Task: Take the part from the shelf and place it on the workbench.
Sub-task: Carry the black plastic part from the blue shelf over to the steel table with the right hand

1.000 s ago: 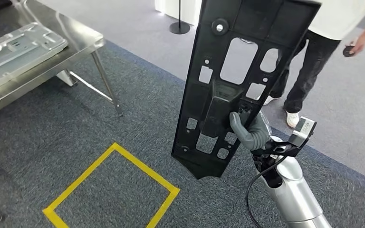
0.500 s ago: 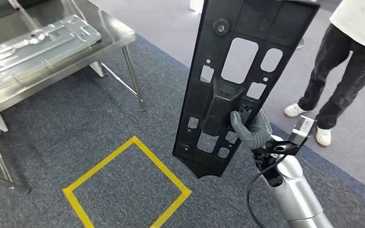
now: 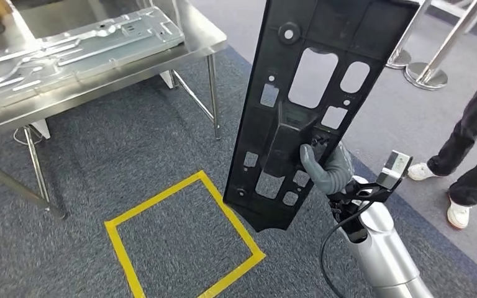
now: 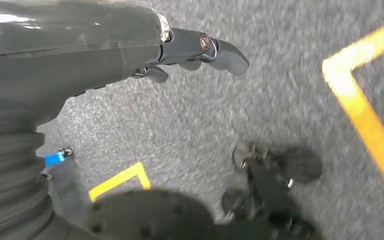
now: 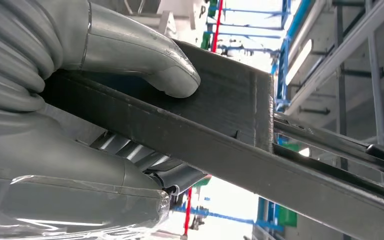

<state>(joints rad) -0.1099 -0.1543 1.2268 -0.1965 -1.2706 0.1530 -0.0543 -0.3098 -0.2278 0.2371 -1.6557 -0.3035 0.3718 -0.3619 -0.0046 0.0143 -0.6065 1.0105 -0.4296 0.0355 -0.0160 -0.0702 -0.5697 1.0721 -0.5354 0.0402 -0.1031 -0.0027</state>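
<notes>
A long black plastic panel (image 3: 310,112) with several cut-out holes stands upright in the middle of the head view. My right hand (image 3: 326,166) grips it near its lower middle, thumb across the front. The right wrist view shows that thumb (image 5: 145,60) pressed on the panel's black edge (image 5: 220,130). The steel workbench (image 3: 118,74) stands at the upper left, apart from the panel. My left hand (image 4: 180,50) hangs over the grey carpet, fingers loosely extended and holding nothing.
A silver metal sheet part (image 3: 68,49) lies on the workbench. A yellow taped square (image 3: 183,239) marks the carpet below it. A person's legs (image 3: 472,155) stand at the right edge. Steel stanchion bases (image 3: 425,74) sit at the upper right.
The whole view has swung: the workbench and yellow square have shifted right and closer, and the person has slid toward the right edge. My right hand keeps the same hold on the panel.
</notes>
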